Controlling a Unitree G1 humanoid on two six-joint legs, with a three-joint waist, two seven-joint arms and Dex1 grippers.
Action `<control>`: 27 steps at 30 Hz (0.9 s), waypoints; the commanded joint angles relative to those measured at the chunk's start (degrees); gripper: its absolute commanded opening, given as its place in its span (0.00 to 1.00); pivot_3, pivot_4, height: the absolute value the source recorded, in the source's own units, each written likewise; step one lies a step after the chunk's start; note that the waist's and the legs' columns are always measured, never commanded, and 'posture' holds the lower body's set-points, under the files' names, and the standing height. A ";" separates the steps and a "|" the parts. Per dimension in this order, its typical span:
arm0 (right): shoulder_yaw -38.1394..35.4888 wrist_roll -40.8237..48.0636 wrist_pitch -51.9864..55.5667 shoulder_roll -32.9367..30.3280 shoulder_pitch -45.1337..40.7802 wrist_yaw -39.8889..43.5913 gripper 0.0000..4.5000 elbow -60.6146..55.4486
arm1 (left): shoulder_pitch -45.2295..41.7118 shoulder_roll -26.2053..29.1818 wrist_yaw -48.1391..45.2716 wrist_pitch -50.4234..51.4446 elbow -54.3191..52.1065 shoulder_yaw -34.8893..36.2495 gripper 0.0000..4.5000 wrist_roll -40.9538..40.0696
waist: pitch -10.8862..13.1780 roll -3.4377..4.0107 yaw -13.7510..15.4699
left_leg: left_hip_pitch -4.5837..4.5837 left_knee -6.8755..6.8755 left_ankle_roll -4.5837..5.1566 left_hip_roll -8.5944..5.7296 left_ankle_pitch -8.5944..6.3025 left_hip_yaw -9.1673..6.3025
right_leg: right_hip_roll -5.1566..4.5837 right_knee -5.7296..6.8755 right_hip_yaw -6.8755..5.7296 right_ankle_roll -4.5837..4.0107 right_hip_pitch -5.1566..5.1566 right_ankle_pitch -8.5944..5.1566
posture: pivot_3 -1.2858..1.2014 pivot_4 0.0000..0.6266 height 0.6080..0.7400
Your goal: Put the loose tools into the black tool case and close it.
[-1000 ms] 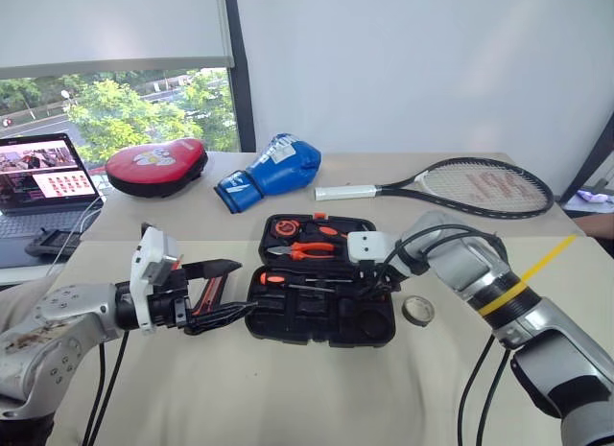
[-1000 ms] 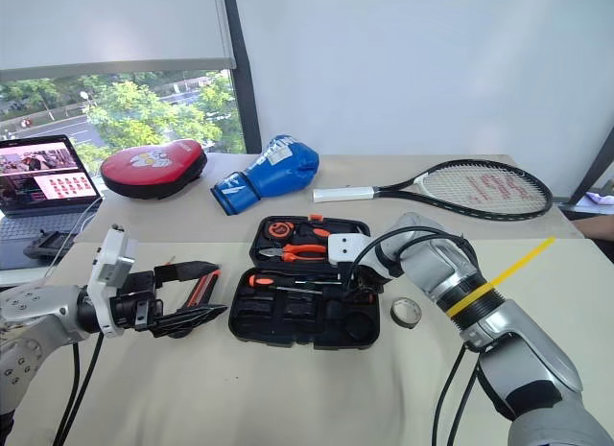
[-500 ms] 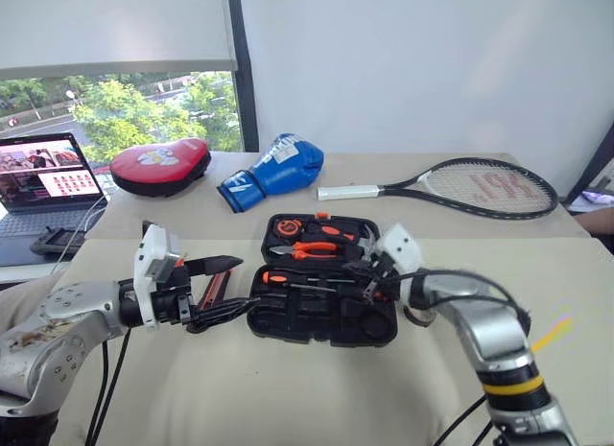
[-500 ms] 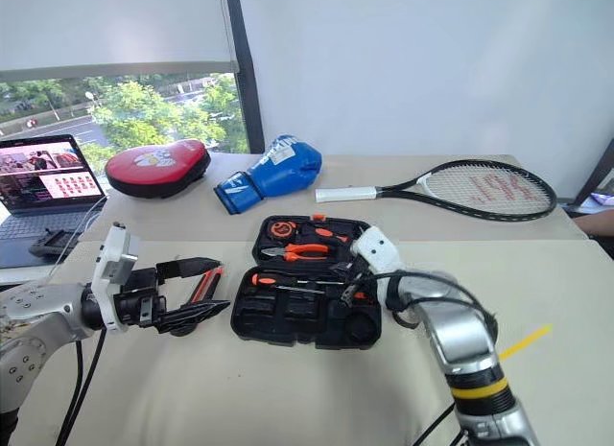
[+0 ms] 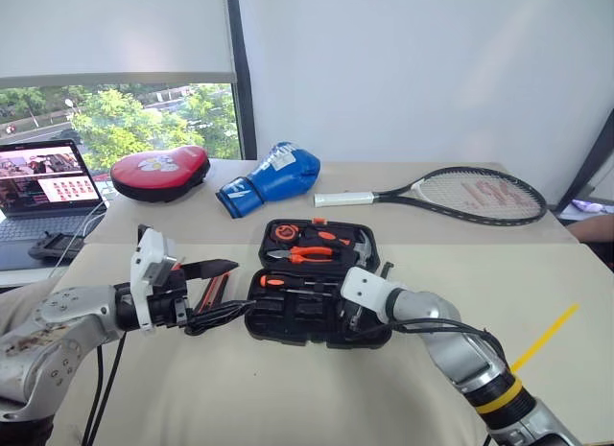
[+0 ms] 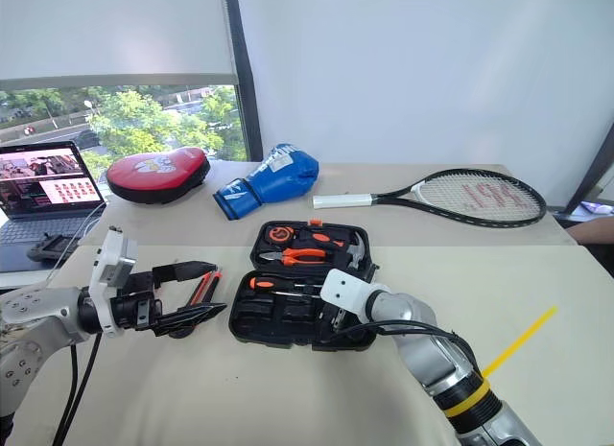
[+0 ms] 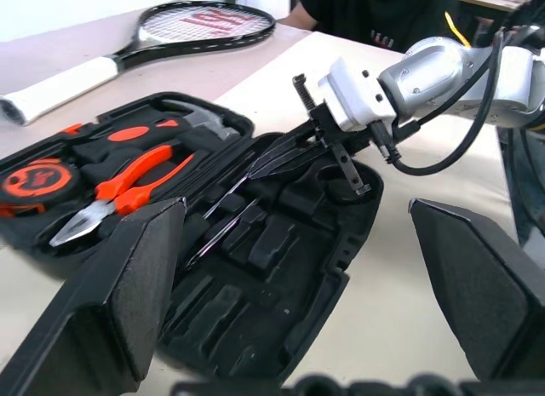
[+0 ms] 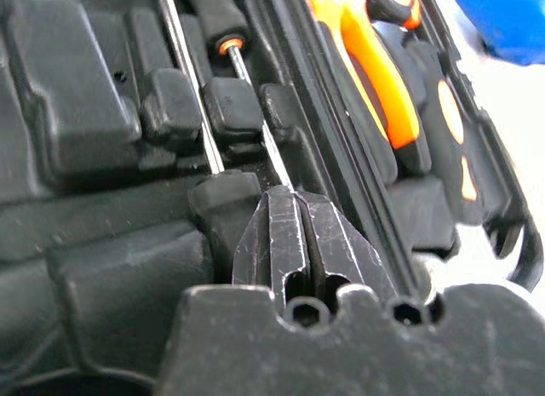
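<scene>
Right gripper (image 8: 294, 243) — fingers pressed together — sits inside the open black tool case (image 5: 317, 307) near two screwdrivers (image 8: 213, 89); left gripper (image 5: 213, 294) hovers spread beside the case's left edge.

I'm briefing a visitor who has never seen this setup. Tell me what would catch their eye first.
The open black tool case at the table's middle, with orange pliers in its far half. The right pincer, shut, sits low over the case's near half, while the left pincer hovers open to the case's left, beside an orange-and-black tool on the table. Behind lie a blue boxing glove and a tennis racket.
</scene>
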 commanded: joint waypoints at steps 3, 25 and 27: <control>-16.95 23.25 -0.79 5.02 3.93 6.82 0.01 -9.32 | 3.08 -2.15 8.35 -0.10 0.50 6.01 1.00 1.27 | 0.16 0.15 0.02 | -0.24 -0.01 -0.04 0.05 -0.04 -0.06 | -0.05 -0.01 0.10 -0.02 -0.13 0.01 | 0.52 0.24 1.00; -44.09 66.09 22.55 -18.68 16.24 13.80 1.00 -37.48 | -18.57 4.69 22.08 12.81 34.81 -11.18 0.94 20.89 | 0.59 0.27 1.43 | -1.12 -0.07 0.09 -0.03 -0.11 0.00 | -0.45 -0.02 -0.07 -0.03 -0.93 0.05 | 0.52 0.24 1.00; -44.42 66.50 22.40 -18.86 17.33 12.01 1.00 -39.04 | -20.25 4.40 20.50 11.74 38.41 -13.66 0.84 22.87 | 0.61 0.24 1.43 | -1.18 -0.06 0.09 -0.03 -0.10 0.00 | -0.47 -0.02 -0.08 -0.02 -1.00 0.05 | 0.52 0.24 1.00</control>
